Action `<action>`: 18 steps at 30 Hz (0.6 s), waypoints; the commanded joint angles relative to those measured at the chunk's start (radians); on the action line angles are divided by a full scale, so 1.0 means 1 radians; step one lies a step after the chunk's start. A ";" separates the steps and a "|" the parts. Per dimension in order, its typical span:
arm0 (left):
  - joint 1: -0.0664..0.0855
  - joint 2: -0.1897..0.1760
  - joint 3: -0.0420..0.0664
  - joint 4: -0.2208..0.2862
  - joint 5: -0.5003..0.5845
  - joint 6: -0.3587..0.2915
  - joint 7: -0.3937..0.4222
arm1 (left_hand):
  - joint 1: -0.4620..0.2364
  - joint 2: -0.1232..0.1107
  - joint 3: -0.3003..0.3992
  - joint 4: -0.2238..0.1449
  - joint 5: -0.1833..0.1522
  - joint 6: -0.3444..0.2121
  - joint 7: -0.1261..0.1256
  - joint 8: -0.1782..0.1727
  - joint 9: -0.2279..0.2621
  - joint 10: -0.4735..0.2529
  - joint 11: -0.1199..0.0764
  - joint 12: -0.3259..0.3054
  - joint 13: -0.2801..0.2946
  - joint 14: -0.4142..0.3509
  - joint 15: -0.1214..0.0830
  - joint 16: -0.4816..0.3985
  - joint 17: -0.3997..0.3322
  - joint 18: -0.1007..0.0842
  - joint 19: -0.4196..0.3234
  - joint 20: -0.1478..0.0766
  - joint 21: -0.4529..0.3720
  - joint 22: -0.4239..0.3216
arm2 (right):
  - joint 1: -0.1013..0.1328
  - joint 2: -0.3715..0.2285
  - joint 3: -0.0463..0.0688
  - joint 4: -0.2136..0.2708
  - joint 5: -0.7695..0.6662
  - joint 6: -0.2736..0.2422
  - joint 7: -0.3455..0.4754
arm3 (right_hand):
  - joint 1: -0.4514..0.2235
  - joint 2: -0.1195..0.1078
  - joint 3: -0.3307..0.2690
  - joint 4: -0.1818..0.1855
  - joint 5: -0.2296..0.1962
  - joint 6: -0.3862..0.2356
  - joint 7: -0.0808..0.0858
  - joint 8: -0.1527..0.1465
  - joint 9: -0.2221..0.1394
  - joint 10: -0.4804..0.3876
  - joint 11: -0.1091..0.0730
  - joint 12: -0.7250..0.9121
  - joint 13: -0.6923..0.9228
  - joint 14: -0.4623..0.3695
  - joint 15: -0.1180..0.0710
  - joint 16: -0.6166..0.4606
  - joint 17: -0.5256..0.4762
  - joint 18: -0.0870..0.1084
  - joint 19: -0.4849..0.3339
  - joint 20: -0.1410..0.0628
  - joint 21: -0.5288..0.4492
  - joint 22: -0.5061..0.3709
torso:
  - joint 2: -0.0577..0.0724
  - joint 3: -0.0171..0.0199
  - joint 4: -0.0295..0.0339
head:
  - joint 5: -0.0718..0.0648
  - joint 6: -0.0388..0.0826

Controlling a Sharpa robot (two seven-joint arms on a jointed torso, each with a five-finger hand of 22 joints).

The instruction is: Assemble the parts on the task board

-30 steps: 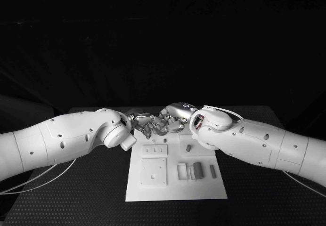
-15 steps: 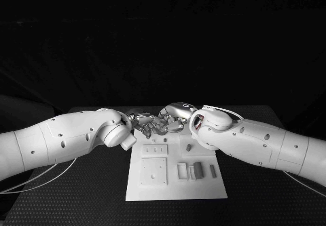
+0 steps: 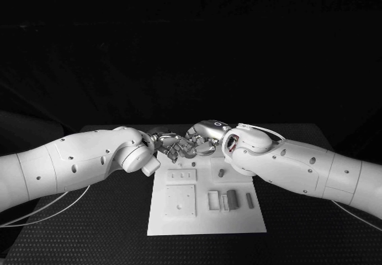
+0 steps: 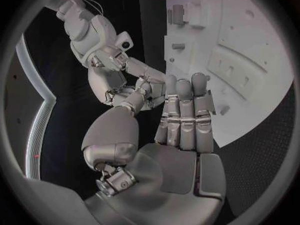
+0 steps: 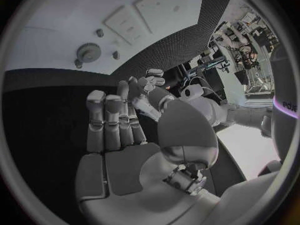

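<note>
The white task board (image 3: 208, 222) lies in the middle of the table. Above its far end my left hand (image 3: 169, 144) and my right hand (image 3: 203, 139) meet, fingertips touching. Whether a part sits between the fingertips is hidden. In the left wrist view my left hand (image 4: 178, 120) has its fingers stretched side by side, and my right hand (image 4: 109, 77) reaches in to its tips. In the right wrist view my right hand (image 5: 115, 127) faces the left hand's fingers (image 5: 152, 81). A dark upright part (image 3: 221, 173) and a dark block (image 3: 232, 197) stand on the board. A gear-shaped part (image 5: 87, 51) lies near the board's edge.
The board (image 4: 250, 65) carries raised white plates (image 3: 180, 200) and a slotted block (image 3: 212, 200). Small pegs (image 5: 100, 32) stand near the gear. Black table (image 3: 95, 232) surrounds the board on both sides. My two forearms cross over the board's far corners.
</note>
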 commanded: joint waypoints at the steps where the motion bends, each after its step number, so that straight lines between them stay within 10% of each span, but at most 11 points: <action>1: 0.003 0.005 0.004 0.005 0.023 0.002 0.025 | 0.027 0.011 0.021 -0.002 0.005 0.008 0.001 0.005 0.003 0.002 0.005 -0.005 0.002 -0.007 -0.003 0.007 -0.003 0.012 0.011 -0.003 -0.004 0.003 | -0.004 0.004 -0.002 -0.002 -0.009 0.025 0.011 | -0.008 0.002 0.000 0.005 0.002 0.000 0.007 -0.003 -0.001 0.009 0.000 -0.006 -0.001 0.000 -0.005 0.001 -0.001 0.084 -0.002 -0.007 -0.006 -0.001 | 0.000 -0.0001 0.0004 | 0.000 0.001; 18: 0.003 0.003 0.004 0.009 0.049 0.009 0.035 | 0.085 0.021 0.104 -0.006 0.004 0.005 0.003 0.001 0.007 0.002 0.007 -0.014 0.010 -0.012 -0.001 0.017 -0.012 0.009 0.011 -0.001 -0.012 0.016 | -0.007 0.008 -0.002 -0.008 -0.009 0.024 0.014 | -0.008 0.005 0.002 0.004 0.002 0.001 0.007 -0.003 -0.001 0.010 0.000 -0.007 -0.001 -0.001 -0.005 0.000 -0.001 0.084 -0.002 -0.007 -0.007 -0.001 | 0.000 -0.0004 0.0004 | -0.001 0.000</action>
